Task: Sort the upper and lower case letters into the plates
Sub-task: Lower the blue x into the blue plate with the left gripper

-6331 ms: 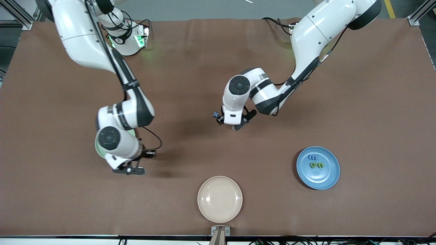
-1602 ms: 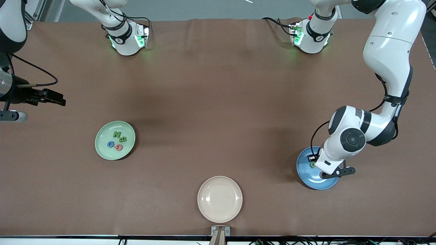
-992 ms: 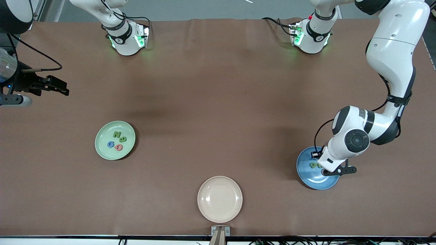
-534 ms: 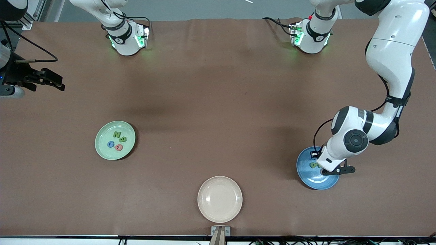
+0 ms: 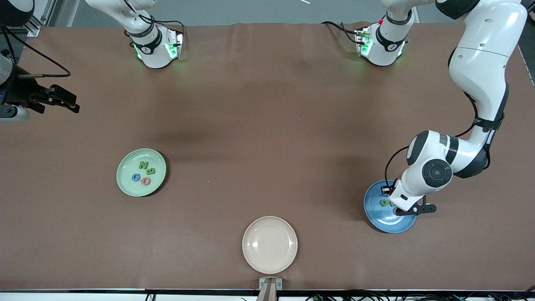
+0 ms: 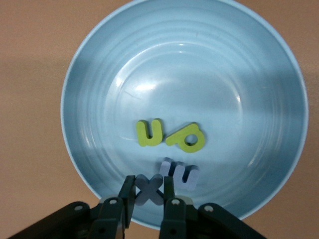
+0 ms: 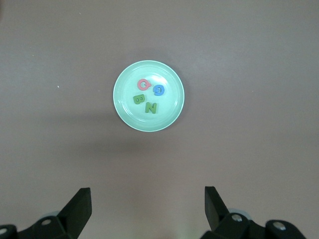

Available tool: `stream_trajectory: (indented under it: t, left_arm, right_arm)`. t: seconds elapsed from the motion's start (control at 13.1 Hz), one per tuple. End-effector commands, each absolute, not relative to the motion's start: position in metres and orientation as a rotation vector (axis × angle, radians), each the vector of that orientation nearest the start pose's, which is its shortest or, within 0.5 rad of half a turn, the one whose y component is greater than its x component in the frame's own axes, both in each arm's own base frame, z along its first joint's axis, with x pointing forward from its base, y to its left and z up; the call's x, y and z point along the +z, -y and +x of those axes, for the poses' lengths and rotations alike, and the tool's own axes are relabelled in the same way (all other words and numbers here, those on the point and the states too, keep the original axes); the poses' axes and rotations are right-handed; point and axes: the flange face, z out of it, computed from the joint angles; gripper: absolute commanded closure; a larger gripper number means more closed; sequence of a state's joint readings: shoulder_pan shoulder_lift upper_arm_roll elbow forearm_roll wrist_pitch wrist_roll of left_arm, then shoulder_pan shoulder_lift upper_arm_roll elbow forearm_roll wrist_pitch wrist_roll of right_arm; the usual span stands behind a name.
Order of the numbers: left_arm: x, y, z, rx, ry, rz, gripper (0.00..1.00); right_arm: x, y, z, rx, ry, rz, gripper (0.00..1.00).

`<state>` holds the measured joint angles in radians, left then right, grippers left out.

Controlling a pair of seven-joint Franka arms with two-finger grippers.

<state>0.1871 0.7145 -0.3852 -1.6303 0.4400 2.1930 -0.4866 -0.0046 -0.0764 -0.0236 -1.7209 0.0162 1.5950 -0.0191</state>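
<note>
While left gripper [image 6: 148, 205] is hanging over blue plate [image 5: 378, 219], pinching blue x [image 6: 148, 189], three small letters [image 6: 169, 137] are lying inside. Four big letters [image 5: 143, 172] are sitting in green plate [image 5: 125, 188]. Right gripper [image 7: 147, 203] is waiting, fingers wide. Only x left to drop.

In the front view the left arm hides much of the blue plate [image 5: 382, 221] and its letters

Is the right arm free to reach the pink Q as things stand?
Probably yes. The right gripper is open and holds nothing, and the Q lies uncovered in the green plate, with nothing between them. The left gripper is at the blue plate.
</note>
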Motion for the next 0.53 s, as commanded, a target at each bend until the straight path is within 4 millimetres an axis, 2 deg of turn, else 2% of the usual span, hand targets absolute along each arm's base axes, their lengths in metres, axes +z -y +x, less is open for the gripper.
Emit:
stream_trajectory:
  t: [0.0,0.23,0.46]
  left_arm:
    - [0.2149,0.0858,0.6756,0.053,0.122,-3.043,0.85]
    - [0.2103,0.0872,0.6778,0.031,0.122,-3.057,0.84]
    - [0.2106,0.0833,0.6781,0.029,0.13,-3.056,0.76]
  right_arm:
    - [0.5987,0.0162,0.5223,0.053,-0.029,-3.102,0.0]
    - [0.6017,0.0164,0.5235,0.032,-0.024,-3.104,0.0]
    - [0.6031,0.0173,0.5244,0.017,-0.025,-3.105,0.0]
